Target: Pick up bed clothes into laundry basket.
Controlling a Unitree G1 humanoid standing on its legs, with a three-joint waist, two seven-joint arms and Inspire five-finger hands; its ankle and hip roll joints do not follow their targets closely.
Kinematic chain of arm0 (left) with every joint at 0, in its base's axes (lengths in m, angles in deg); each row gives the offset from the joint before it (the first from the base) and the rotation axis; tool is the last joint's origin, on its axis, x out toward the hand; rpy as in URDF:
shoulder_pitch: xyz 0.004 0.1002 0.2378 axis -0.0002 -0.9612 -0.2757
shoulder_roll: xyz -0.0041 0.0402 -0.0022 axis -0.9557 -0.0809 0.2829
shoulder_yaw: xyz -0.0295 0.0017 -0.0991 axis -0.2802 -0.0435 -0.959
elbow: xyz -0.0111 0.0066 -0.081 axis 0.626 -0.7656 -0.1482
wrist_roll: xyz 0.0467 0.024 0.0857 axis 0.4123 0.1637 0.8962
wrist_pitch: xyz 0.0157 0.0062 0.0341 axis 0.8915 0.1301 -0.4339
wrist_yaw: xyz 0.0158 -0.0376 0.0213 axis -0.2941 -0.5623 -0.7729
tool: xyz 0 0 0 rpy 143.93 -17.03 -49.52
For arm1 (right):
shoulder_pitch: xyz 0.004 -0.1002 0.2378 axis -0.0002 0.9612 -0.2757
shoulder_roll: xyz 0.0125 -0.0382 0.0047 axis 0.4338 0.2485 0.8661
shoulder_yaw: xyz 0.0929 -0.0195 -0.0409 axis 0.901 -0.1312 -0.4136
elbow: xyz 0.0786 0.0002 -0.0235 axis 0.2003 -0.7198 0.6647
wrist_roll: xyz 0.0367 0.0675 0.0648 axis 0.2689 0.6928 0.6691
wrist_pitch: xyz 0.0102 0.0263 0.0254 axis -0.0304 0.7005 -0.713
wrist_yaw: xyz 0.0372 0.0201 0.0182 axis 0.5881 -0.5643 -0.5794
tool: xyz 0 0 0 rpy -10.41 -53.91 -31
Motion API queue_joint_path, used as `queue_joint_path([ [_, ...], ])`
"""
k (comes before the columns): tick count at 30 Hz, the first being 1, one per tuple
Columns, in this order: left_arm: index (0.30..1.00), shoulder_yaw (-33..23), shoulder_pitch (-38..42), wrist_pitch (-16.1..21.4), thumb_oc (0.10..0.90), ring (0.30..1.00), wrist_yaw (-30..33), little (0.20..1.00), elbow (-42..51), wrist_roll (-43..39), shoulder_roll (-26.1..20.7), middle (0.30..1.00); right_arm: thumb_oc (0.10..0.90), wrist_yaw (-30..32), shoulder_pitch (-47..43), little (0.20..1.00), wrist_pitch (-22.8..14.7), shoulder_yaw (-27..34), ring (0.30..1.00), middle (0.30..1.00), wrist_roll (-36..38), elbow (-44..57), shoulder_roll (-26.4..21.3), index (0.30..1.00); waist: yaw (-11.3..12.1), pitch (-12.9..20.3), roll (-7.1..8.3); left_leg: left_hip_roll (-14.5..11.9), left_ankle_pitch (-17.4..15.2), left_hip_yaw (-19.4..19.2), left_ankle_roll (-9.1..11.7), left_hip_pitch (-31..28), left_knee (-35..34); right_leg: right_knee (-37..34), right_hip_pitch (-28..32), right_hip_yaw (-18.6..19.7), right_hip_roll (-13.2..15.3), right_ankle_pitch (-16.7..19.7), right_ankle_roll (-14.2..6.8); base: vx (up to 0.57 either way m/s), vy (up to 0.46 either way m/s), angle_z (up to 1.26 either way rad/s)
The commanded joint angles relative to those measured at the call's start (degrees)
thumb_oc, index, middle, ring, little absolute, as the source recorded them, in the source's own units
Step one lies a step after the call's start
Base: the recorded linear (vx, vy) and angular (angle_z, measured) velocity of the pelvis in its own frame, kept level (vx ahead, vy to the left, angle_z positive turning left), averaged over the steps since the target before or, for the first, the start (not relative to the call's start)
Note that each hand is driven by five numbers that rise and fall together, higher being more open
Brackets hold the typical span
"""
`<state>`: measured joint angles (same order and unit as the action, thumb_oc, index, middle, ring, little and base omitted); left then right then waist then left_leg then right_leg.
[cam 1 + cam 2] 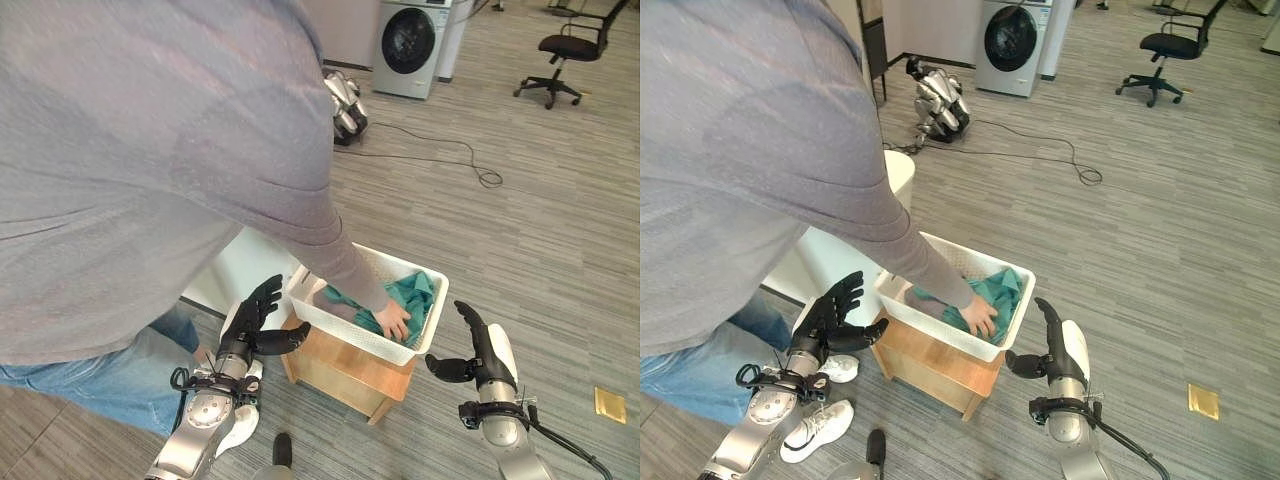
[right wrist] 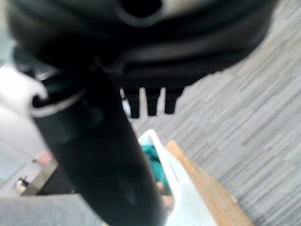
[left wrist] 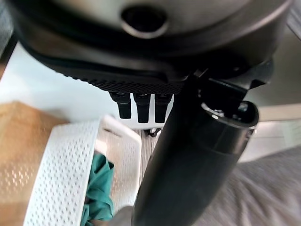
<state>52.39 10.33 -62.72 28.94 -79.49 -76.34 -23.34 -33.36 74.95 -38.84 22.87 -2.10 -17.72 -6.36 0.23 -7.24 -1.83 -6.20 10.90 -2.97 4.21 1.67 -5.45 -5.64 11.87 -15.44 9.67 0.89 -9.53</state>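
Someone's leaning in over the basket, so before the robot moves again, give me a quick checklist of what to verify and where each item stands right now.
1. Basket free of people: not ok. A person's hand is inside the white laundry basket, on the green cloth.
2. Left hand empty: ok. Its fingers are straight, beside the basket's near left end.
3. Right hand empty: ok. It is open, apart from the basket on its right side.
4. Cloth in the basket: ok, the green cloth lies inside.
5. Basket support: ok. It sits on a wooden stand.
6. More clothes left to collect: cannot tell.
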Motion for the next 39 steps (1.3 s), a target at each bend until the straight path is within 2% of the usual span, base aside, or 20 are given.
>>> queue_joint_path([
  [1,0.900,-1.8,8.0,6.7,0.800,0.900,0.6,0.900,1.9,1.5,0.0,0.900,0.800,2.6,-5.5,0.900,-4.4,3.1,0.900,0.900,-1.6,6.1,-1.4,0.900,0.5,0.3,0.67,-0.9,-10.8,-2.0,0.0,-7.6,0.5,0.9,-2.7,1.7,-0.8,-3.0,0.8,0.00,0.000,0.00],
  [27,0.900,-2.0,7.7,6.8,0.800,0.900,1.3,0.900,1.1,1.3,0.6,0.900,0.800,2.7,-5.3,0.900,-4.4,2.1,0.900,0.900,-2.6,6.6,-1.0,0.900,0.7,0.2,0.79,-0.7,-11.0,-1.7,-0.1,-7.6,0.5,0.9,-2.6,1.6,-0.9,-3.1,0.9,0.00,0.000,0.00],
  [36,0.900,-2.8,7.1,6.8,0.800,0.900,2.0,0.900,1.1,1.8,0.4,0.900,0.800,2.5,-6.1,0.900,-4.4,1.2,0.900,0.900,-3.5,7.6,-1.1,0.900,1.6,0.2,0.68,-0.6,-10.5,-0.7,0.1,-7.0,0.5,1.0,-2.1,0.5,-0.9,-3.3,1.1,-0.01,-0.007,0.04],
  [39,0.900,-3.8,6.3,7.1,0.800,0.900,2.4,0.900,1.5,1.7,0.2,0.900,0.800,2.2,-6.9,0.900,-4.5,0.8,0.900,0.900,-3.7,8.2,-1.3,0.900,2.9,0.3,0.59,-0.7,-9.8,0.1,0.4,-6.4,0.5,1.1,-1.7,-0.5,-1.0,-3.5,1.2,-0.04,-0.032,0.09],
])
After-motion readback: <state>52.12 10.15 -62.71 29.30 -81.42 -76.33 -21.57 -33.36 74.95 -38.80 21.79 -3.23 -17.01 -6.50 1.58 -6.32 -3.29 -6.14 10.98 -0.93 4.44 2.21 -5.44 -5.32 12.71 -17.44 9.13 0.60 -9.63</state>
